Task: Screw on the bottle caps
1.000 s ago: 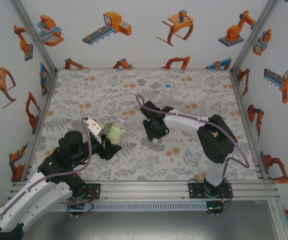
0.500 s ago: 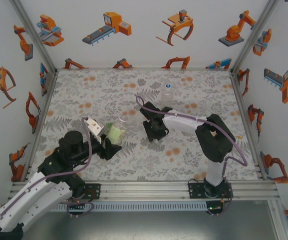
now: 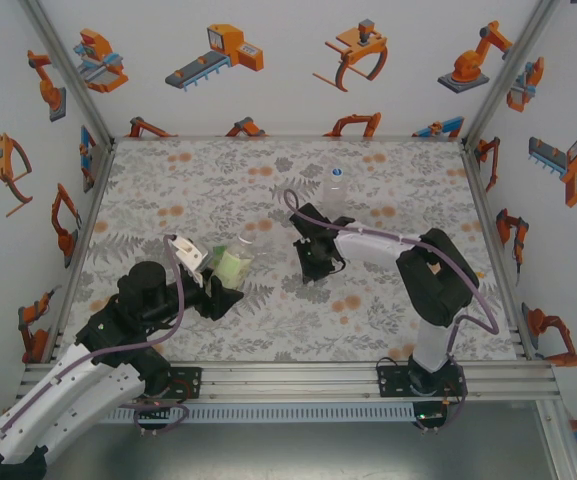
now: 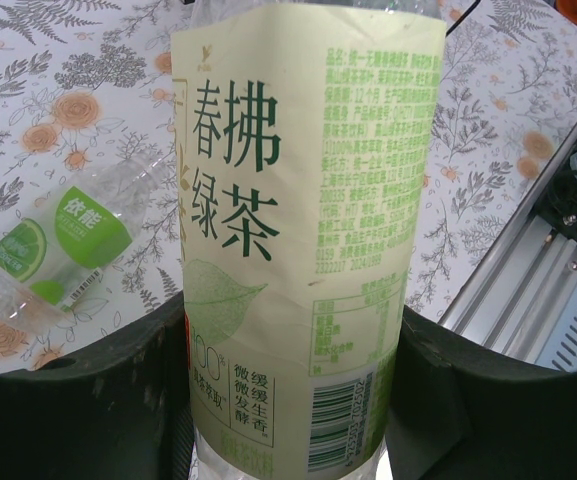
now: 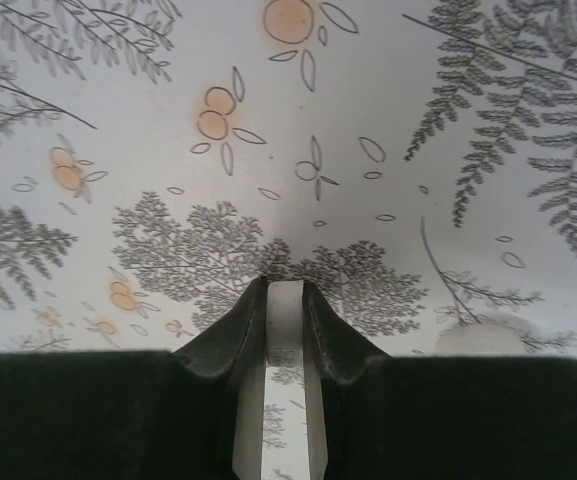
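Bottle cap (image 5: 286,320) first: it sits edge-on, a narrow white piece pinched between the dark fingers (image 5: 243,330) of the right gripper (image 3: 313,268), which is low over the middle of the table (image 3: 168,180). A second cap (image 5: 478,338) lies just right of those fingers, half hidden by the gripper body.

The left gripper (image 3: 220,292) clamps the pale-labelled bottle (image 4: 308,230) near the table's left side. The unlabelled bottle (image 3: 336,188) stands upright, farther back than the right gripper.

The table is covered in a print of grey ferns and orange flowers (busy enough to hide small white things). White walls with orange robot stickers (image 3: 218,55) enclose it, and an aluminium rail (image 3: 298,378) runs along the near edge.

The left wrist view makes the label's green Chinese lettering readable and shows the green-labelled bottle (image 4: 58,250) lying on its side.
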`<action>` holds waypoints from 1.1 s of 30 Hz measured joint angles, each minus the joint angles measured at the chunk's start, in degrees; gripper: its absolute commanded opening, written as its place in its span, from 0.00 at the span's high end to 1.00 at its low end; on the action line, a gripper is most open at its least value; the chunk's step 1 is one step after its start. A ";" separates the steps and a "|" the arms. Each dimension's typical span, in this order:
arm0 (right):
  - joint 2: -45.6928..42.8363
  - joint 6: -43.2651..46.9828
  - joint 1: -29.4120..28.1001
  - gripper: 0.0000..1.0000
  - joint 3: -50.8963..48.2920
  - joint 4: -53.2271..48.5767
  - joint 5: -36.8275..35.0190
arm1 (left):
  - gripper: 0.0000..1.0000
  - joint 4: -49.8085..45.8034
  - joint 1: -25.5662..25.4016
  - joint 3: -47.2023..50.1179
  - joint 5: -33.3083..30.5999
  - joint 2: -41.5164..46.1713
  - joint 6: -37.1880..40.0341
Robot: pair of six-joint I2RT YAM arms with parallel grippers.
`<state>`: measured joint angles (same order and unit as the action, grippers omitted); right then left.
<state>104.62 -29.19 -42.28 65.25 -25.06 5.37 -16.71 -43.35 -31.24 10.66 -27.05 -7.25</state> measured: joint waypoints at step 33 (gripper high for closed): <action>-5.97 -7.89 -0.11 0.49 -1.81 3.32 0.31 | 1.00 -1.14 0.02 -0.02 -0.83 2.56 -0.24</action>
<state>98.65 -37.08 -42.39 63.44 -21.74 5.67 -17.85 -43.33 -31.27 9.82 -24.49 -7.49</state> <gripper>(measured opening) 0.509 0.570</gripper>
